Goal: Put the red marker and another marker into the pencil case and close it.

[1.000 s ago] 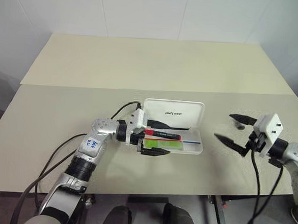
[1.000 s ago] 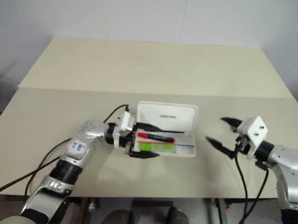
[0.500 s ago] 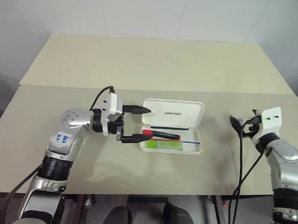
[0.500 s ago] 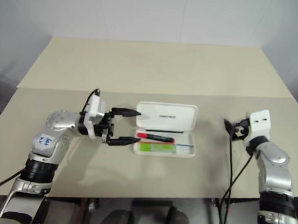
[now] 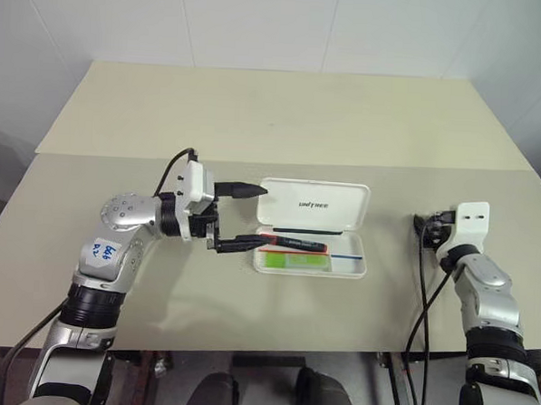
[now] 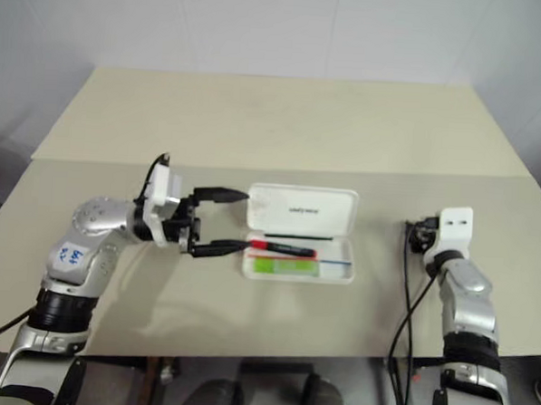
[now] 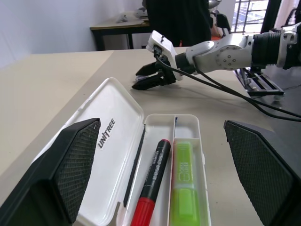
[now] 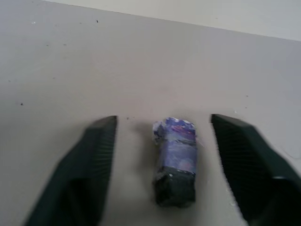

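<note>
Even bright overhead light, soft shadows; right wrist view blurred.

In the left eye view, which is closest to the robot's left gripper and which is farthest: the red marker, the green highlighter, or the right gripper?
From the left gripper:
1. The red marker, in the open pencil case, its red cap at the lower fingertip.
2. The green highlighter, beside the marker on the near side; close to call.
3. The right gripper, far across the table.
</note>
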`<move>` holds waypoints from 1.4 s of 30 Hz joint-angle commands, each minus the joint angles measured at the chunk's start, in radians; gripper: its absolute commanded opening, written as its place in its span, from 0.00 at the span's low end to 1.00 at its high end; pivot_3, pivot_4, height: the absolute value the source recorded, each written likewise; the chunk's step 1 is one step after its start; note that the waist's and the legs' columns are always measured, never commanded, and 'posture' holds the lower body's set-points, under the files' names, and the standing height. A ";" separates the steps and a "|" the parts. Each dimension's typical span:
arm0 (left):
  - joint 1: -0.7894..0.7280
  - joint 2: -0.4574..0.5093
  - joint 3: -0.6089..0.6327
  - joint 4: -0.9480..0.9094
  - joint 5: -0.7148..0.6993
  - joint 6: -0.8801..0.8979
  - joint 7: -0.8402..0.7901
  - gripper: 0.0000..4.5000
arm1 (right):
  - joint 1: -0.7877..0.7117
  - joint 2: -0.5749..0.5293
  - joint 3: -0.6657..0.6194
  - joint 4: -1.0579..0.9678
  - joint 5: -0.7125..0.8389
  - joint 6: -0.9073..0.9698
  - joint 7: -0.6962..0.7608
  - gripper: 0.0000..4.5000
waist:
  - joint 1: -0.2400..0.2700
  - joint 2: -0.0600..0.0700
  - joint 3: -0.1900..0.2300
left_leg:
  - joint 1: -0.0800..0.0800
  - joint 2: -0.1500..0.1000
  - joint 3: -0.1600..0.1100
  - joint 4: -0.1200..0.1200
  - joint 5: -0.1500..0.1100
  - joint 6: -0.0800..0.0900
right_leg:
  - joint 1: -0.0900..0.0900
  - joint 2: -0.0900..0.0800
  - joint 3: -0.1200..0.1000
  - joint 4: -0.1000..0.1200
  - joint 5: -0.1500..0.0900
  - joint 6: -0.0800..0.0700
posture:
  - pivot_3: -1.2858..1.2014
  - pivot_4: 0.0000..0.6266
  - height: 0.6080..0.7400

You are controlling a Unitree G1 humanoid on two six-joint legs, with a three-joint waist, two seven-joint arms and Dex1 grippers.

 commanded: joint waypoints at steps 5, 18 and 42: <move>0.001 0.002 0.013 -0.044 -0.019 -0.015 0.016 1.00 | -0.012 -0.013 -0.004 -0.005 0.004 0.011 0.014 0.09 | -0.010 0.000 0.000 | 0.000 0.000 0.000 -0.001 0.000 0.000 | 0.000 0.000 0.000 0.000 0.000 0.000 | 0.52 0.24 1.00; 0.055 0.008 0.018 -0.034 -0.017 -0.032 0.015 1.00 | 0.080 -0.151 0.061 -0.436 0.211 -0.002 0.562 0.09 | -0.019 0.001 0.001 | 0.000 0.001 -0.001 -0.003 0.000 0.000 | -0.001 0.000 -0.001 0.000 0.000 0.000 | 0.52 0.24 1.00; 0.135 0.028 0.027 -0.125 -0.035 0.003 0.064 1.00 | 0.082 -0.192 0.322 -0.476 0.239 -0.074 1.025 0.09 | 0.002 0.001 0.001 | 0.000 0.000 -0.001 -0.001 -0.002 0.003 | -0.001 0.000 -0.001 -0.001 0.000 0.000 | 0.52 0.24 1.00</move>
